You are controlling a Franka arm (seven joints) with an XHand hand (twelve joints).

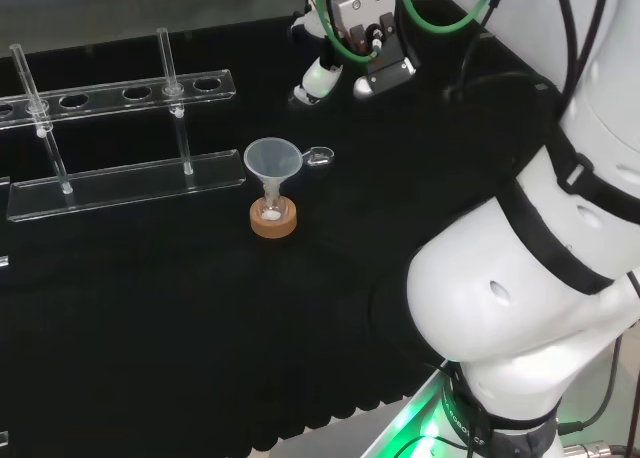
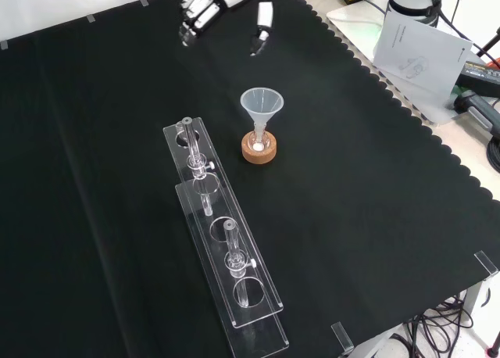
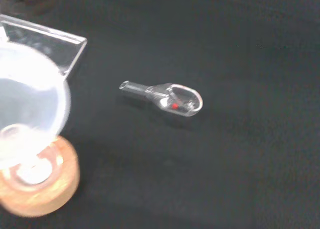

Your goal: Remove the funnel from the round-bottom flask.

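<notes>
A clear funnel [image 1: 271, 162] stands upright with its stem down in the neck of a small round-bottom flask [image 1: 272, 211], which sits on a cork ring [image 1: 273, 221] near the middle of the black cloth [image 1: 150, 308], just beside a clear plastic rack [image 1: 120, 183]. The hand [image 1: 345, 43] hangs in the air, well apart from the funnel, up and to the right of it in the head view, with its fingers [image 2: 197, 14] relaxed and spread, holding nothing. The funnel's long axis is vertical, so the hand will likely need to travel down and to the left in that view, close round the wide cone, and lift straight up; a small clear scoop [image 3: 167, 97] lies on the cloth beside the funnel.
</notes>
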